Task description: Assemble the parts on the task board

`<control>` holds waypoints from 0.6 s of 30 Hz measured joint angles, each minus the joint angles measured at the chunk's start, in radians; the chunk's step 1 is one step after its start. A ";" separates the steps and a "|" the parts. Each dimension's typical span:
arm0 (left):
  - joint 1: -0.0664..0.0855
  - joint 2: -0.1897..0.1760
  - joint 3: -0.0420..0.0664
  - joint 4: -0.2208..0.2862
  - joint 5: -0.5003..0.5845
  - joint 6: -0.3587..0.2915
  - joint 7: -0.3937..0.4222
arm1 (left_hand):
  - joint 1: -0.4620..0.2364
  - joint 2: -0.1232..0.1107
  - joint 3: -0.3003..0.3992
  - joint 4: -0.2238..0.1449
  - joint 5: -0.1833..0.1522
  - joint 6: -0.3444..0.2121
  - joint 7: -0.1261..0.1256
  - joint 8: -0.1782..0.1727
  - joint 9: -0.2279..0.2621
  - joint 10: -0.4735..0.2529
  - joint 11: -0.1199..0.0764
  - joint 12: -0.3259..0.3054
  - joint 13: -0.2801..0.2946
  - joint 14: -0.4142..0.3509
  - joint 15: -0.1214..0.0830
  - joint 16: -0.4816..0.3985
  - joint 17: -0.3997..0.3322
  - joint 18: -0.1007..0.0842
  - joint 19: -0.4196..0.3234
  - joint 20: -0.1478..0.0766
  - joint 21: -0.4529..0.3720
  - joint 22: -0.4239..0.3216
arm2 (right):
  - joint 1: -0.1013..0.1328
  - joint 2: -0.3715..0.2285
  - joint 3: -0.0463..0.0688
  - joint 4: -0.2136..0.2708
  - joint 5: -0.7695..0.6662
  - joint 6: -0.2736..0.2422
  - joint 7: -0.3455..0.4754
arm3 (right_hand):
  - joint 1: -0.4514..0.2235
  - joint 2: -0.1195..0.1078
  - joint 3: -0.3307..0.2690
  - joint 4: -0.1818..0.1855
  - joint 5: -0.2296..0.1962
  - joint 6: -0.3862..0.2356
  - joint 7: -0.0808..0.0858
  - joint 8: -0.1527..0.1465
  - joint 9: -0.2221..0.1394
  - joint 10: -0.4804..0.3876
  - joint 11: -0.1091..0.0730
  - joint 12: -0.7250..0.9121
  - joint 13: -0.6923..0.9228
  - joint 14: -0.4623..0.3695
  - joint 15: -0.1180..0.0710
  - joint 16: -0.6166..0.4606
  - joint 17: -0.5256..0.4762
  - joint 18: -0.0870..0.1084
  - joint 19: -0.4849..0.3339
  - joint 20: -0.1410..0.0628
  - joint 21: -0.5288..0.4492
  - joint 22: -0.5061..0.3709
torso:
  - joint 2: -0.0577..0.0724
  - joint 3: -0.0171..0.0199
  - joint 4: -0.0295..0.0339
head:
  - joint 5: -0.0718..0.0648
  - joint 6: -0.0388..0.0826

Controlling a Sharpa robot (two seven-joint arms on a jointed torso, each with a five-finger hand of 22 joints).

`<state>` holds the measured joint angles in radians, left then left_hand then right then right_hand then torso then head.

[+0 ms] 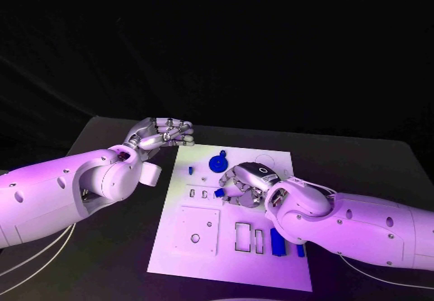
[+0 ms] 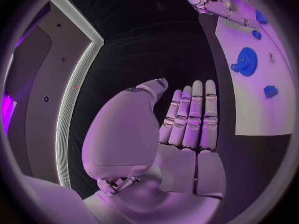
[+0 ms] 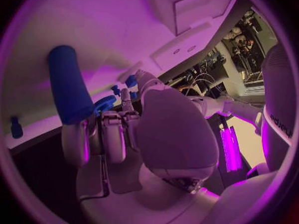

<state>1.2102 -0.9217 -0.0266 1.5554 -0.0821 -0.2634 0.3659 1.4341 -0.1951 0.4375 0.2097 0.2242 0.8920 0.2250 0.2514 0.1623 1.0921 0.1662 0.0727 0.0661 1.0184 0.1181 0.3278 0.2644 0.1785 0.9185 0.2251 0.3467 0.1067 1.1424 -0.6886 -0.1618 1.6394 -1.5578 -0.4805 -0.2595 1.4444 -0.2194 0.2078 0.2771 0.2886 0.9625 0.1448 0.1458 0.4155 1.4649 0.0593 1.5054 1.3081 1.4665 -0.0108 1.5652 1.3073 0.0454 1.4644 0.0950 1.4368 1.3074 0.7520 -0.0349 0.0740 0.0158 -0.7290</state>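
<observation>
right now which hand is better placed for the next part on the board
Right. The right hand is over the task board, beside the blue gear; the left hand hangs off the board's corner, fingers together, holding nothing.

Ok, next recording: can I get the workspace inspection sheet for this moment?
Surface: black table, white rectangular task board in its middle.
Job's things: round blue toothed gear on the board's far part; small blue pieces beside it; two upright blue blocks at the board's near right; a small blue piece lies at the right hand's fingers.
Clutter: nothing seen.
Hands: left hand off the board's far left corner, fingers straight, together, holding nothing; right hand over the board's middle.
Cables: pale cables under the left arm.
Surroundings: dark backdrop.
</observation>
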 measured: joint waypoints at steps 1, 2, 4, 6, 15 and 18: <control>0.000 0.000 0.000 0.000 0.000 0.000 0.000 | 0.000 0.000 0.000 0.000 0.000 0.000 0.000 0.000 0.000 0.000 0.000 0.000 0.000 0.000 0.000 0.000 0.000 0.000 0.000 0.000 0.000 0.000 | 0.000 0.002 0.000 -0.002 0.000 0.000 0.000 | 0.005 0.005 0.004 -0.002 0.000 0.000 0.000 0.000 0.000 0.000 0.000 0.000 0.000 0.000 0.000 0.000 0.000 0.000 0.000 0.000 0.000 0.000 | 0.000 0.0001 0.0000 | 0.000 0.000; 0.000 0.000 0.000 0.000 0.000 0.000 0.000 | 0.000 0.000 0.000 0.000 0.000 0.000 0.000 0.000 0.000 0.000 0.000 0.000 0.000 0.000 0.000 0.000 0.000 0.000 0.000 0.000 0.000 0.000 | 0.000 0.003 0.000 -0.003 0.000 0.000 0.000 | 0.007 0.007 0.009 -0.002 0.000 0.000 0.000 0.000 0.000 0.000 0.000 0.000 0.000 0.000 0.000 0.000 0.000 0.000 0.000 0.000 0.000 0.000 | 0.000 0.0001 -0.0001 | 0.000 -0.001; 0.000 0.000 0.000 0.000 0.000 0.000 0.000 | 0.000 0.000 0.000 0.000 0.000 0.000 0.000 0.000 0.000 0.000 0.000 0.000 0.000 0.000 0.000 0.000 0.000 0.000 0.000 0.000 0.000 0.000 | 0.000 0.005 0.000 -0.007 0.001 0.001 0.000 | 0.008 0.008 0.015 -0.002 0.000 0.000 0.000 0.000 0.000 0.000 0.000 0.000 0.000 0.000 0.000 0.000 0.000 0.000 0.000 0.000 0.000 0.000 | 0.000 0.0001 0.0000 | 0.000 -0.002; 0.000 0.000 0.000 0.000 0.000 0.000 -0.001 | 0.000 0.000 0.004 -0.004 0.000 0.000 0.000 0.000 0.000 0.000 0.000 0.000 0.000 0.000 0.000 0.000 0.002 0.000 0.000 0.000 0.000 0.000 | 0.000 0.007 0.000 -0.010 0.001 0.002 0.000 | 0.024 0.014 0.030 -0.004 0.000 0.002 0.002 0.000 -0.001 0.000 0.000 0.000 0.000 0.000 0.000 0.000 0.000 0.000 0.000 0.000 0.000 0.000 | 0.000 0.0001 0.0000 | 0.000 -0.003; 0.000 0.000 0.000 0.000 0.000 0.001 -0.002 | 0.000 0.000 0.004 -0.004 0.000 0.000 0.000 0.000 0.000 0.000 0.000 0.000 0.000 0.000 0.000 0.000 0.002 0.000 0.000 0.000 0.000 -0.001 | -0.001 0.013 0.001 -0.017 0.002 0.006 0.003 | 0.034 0.015 0.066 -0.005 -0.082 0.019 -0.004 0.000 -0.003 0.000 0.000 0.000 0.000 0.000 0.000 0.000 0.001 0.000 0.000 0.000 0.000 0.000 | 0.000 0.0002 -0.0001 | 0.002 -0.006; 0.000 0.000 0.000 0.000 0.000 0.001 -0.002 | 0.000 0.000 0.004 -0.004 0.000 0.000 0.000 0.000 0.000 0.000 0.000 0.000 0.000 0.000 0.000 0.000 0.002 0.000 0.000 0.000 0.000 -0.001 | 0.000 0.014 0.001 -0.019 0.003 0.007 0.004 | 0.034 0.015 0.066 -0.005 -0.092 0.019 -0.004 0.000 -0.003 0.000 0.000 0.000 0.000 0.000 0.000 0.000 0.001 0.000 0.000 0.000 0.000 0.000 | -0.001 0.0002 -0.0003 | 0.002 -0.007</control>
<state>1.2102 -0.9217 -0.0266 1.5554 -0.0821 -0.2626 0.3638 1.4341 -0.1951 0.4418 0.2054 0.2242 0.8920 0.2250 0.2514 0.1623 1.0921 0.1663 0.0727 0.0661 1.0185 0.1181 0.3278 0.2666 0.1785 0.9185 0.2251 0.3468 0.1059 1.1422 -0.6745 -0.1610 1.6204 -1.5550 -0.4734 -0.2559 1.4782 -0.2041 0.2737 0.2718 0.1968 0.9814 0.1405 0.1458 0.4129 1.4650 0.0593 1.5054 1.3079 1.4664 -0.0108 1.5652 1.3081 0.0454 1.4644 0.0950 1.4368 1.3074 0.7513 -0.0347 0.0737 0.0174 -0.7357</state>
